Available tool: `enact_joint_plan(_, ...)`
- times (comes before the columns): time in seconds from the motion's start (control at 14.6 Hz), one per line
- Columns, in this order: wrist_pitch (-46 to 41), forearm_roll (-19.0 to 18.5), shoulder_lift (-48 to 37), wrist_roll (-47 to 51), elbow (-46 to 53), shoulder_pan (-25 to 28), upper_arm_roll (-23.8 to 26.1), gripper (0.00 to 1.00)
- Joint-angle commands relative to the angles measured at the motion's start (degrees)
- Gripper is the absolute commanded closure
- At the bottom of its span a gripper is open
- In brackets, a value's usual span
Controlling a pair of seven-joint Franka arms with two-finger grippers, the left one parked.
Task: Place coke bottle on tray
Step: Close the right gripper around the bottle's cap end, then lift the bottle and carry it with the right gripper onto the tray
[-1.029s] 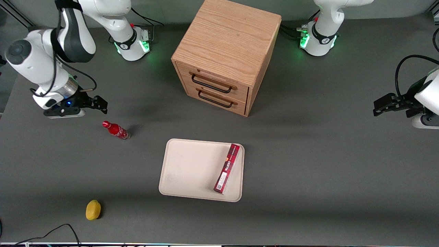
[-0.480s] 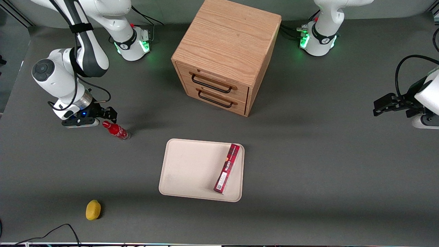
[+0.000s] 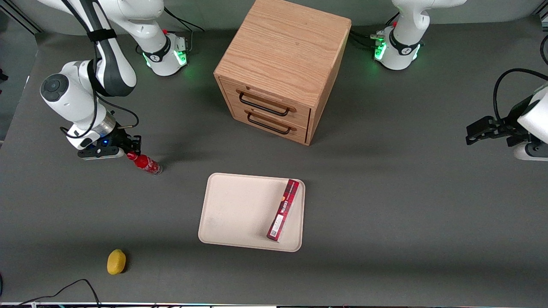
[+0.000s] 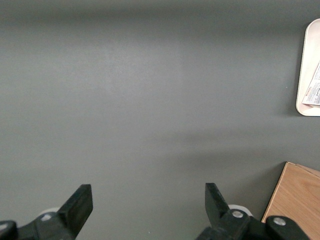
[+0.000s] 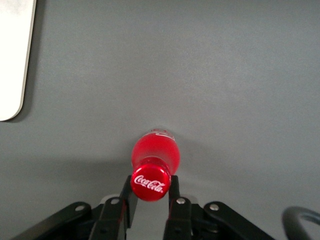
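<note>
The coke bottle (image 3: 147,164) stands upright on the grey table, toward the working arm's end and apart from the tray. It is slim and red with a clear base. In the right wrist view I look down on its red cap and body (image 5: 152,150). My right gripper (image 3: 132,154) is low at the bottle's top, and its two fingers (image 5: 150,182) press on the neck just under the cap from both sides. The cream-beige tray (image 3: 235,209) lies mid-table, nearer the front camera than the bottle. Its rounded corner shows in the right wrist view (image 5: 10,60).
A long flat red box (image 3: 283,209) lies on the tray along the edge toward the parked arm. A wooden two-drawer cabinet (image 3: 282,68) stands farther from the camera than the tray. A yellow lemon (image 3: 116,261) lies near the table's front edge.
My gripper came down from above the bottle to its top, and its fingers have closed in on the neck. The bottle has not moved.
</note>
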Motion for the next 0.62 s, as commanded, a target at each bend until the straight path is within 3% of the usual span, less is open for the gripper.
enact_joint_plan(0.0,-2.80,0.20,-3.24,-1.27,1.45,-0.23,0.23,1.00)
enact_joint_plan(0.21,-18.32,0.20,-5.98,-1.36,10.57,-0.14,0.23,1.00)
enact_joint_plan(0.55,-46.27,0.20,-0.46,-1.01,42.26,0.12,0.23,1.00)
